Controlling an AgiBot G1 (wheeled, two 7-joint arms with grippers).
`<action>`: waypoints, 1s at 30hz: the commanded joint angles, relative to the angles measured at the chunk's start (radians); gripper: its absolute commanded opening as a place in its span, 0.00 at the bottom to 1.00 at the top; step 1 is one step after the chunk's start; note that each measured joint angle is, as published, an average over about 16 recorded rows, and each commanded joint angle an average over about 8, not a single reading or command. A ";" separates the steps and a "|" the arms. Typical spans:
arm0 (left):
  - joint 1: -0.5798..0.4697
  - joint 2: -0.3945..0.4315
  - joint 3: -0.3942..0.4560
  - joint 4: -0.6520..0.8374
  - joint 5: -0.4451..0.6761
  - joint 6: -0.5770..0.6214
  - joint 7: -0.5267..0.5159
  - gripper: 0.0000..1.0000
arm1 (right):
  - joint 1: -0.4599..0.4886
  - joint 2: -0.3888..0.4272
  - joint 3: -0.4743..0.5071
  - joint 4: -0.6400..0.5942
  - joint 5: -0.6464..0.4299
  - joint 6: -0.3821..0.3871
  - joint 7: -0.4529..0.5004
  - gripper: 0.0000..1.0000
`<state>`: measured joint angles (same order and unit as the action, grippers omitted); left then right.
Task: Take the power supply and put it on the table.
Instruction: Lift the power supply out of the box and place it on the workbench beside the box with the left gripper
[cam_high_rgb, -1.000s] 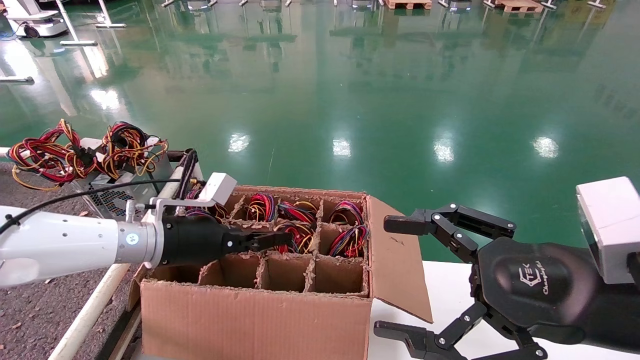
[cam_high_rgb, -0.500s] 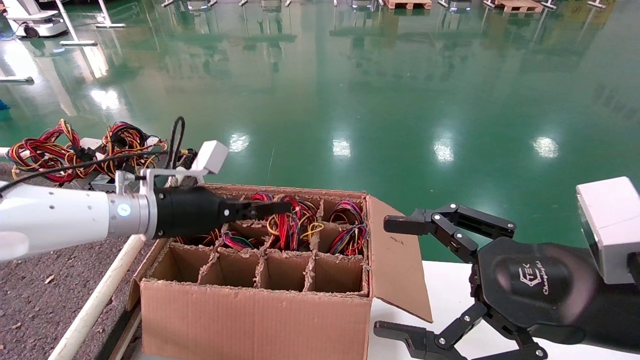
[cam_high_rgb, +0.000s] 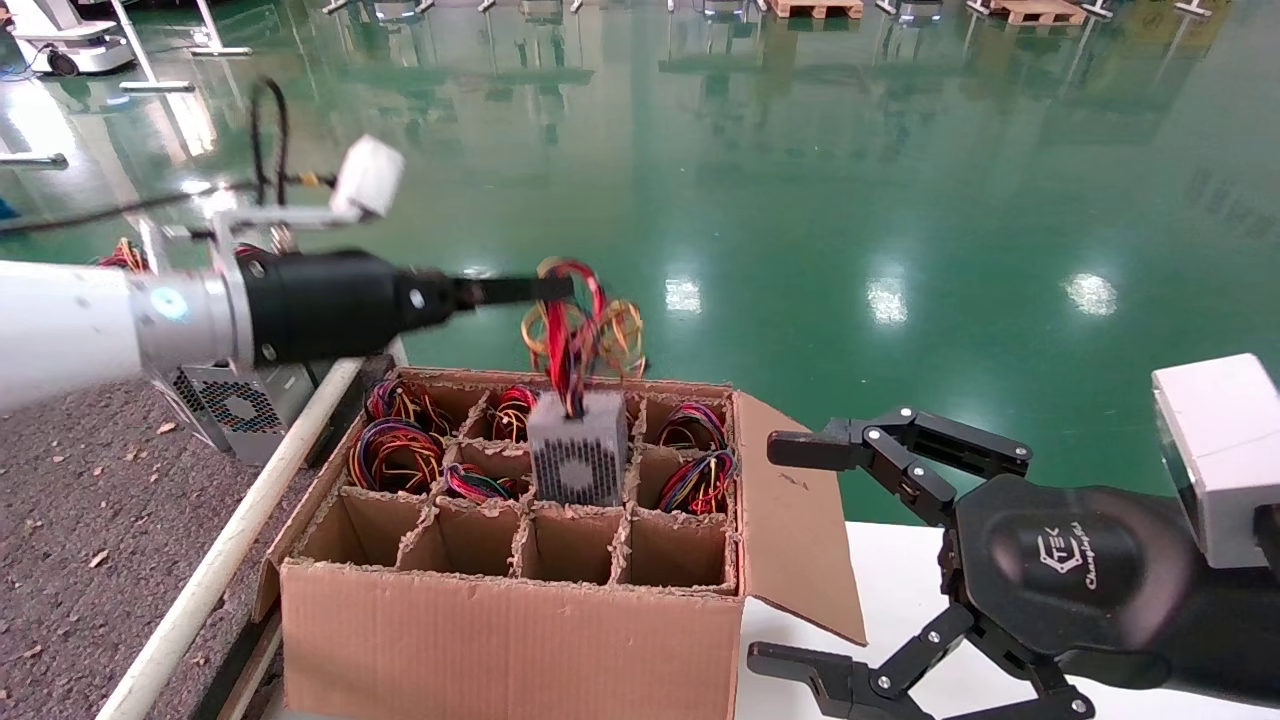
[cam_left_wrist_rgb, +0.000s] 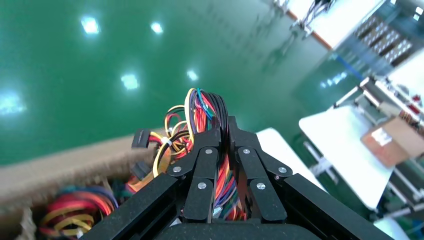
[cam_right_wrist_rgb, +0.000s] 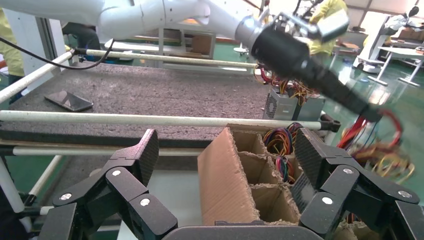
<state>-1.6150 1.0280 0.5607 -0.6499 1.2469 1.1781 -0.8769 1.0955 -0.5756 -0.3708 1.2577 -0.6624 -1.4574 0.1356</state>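
Head view: the left hand (cam_high_rgb: 560, 290) clamps the red, yellow and black wire bundle (cam_high_rgb: 580, 330), dangling the small silver-grey perforated metal power supply (cam_high_rgb: 578, 452) half above a brown corrugated cardboard box (cam_high_rgb: 500, 630) with dividers; the right hand (cam_high_rgb: 800, 560) hovers spread open beside it.

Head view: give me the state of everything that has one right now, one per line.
Left claw: shut on the wire bundle.
Power supply: hanging by its wires, partly out of its cell.
Cardboard box: open, front cells empty.
Right claw: open, idle beside the box.
Second power supply: on the table.
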 joint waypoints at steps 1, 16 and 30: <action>-0.017 -0.007 -0.009 0.000 -0.008 -0.002 -0.009 0.00 | 0.000 0.000 0.000 0.000 0.000 0.000 0.000 1.00; -0.154 -0.063 -0.064 0.036 -0.040 -0.020 -0.014 0.00 | 0.000 0.000 0.000 0.000 0.000 0.000 0.000 1.00; -0.331 -0.035 -0.109 0.296 0.001 -0.206 0.308 0.00 | 0.000 0.000 0.000 0.000 0.000 0.000 0.000 1.00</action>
<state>-1.9430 0.9914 0.4521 -0.3560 1.2477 0.9611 -0.5747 1.0956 -0.5755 -0.3710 1.2577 -0.6623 -1.4573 0.1356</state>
